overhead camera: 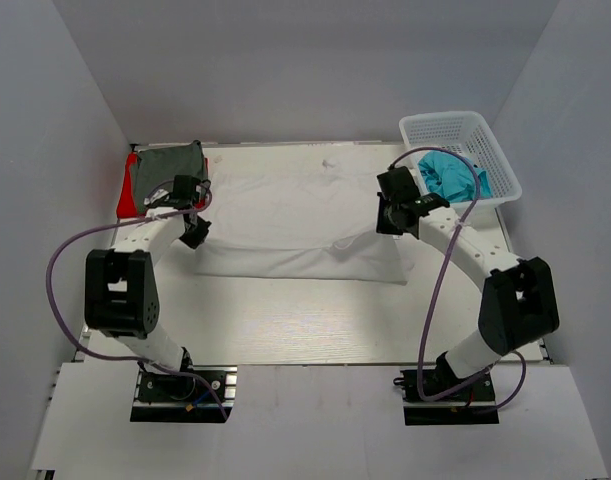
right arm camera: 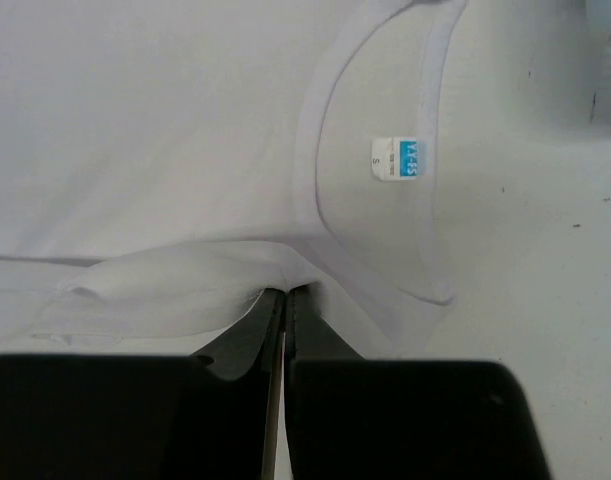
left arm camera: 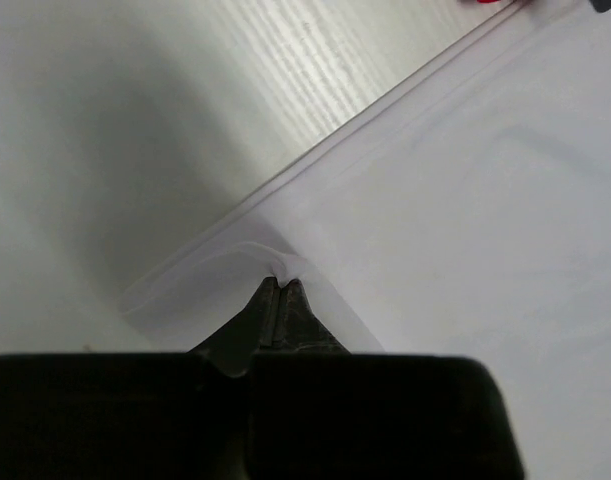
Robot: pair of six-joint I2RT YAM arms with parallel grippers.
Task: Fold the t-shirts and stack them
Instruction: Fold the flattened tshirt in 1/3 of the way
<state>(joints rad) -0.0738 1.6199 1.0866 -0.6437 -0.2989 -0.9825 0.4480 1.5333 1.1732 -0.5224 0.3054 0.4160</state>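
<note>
A white t-shirt (overhead camera: pixel 295 215) lies spread across the middle of the table, its near part folded over. My left gripper (overhead camera: pixel 195 232) is shut on the shirt's left corner (left arm camera: pixel 275 262). My right gripper (overhead camera: pixel 388 222) is shut on the shirt's cloth (right arm camera: pixel 285 268) beside the neck opening, where a small blue label (right arm camera: pixel 397 158) shows. A dark grey t-shirt (overhead camera: pixel 167 165) lies folded on a red t-shirt (overhead camera: pixel 128 188) at the back left. A teal t-shirt (overhead camera: pixel 447 176) sits crumpled in the basket.
A white plastic mesh basket (overhead camera: pixel 485 140) stands at the back right, close to my right arm. Grey walls close in the table on three sides. Purple cables loop beside both arms.
</note>
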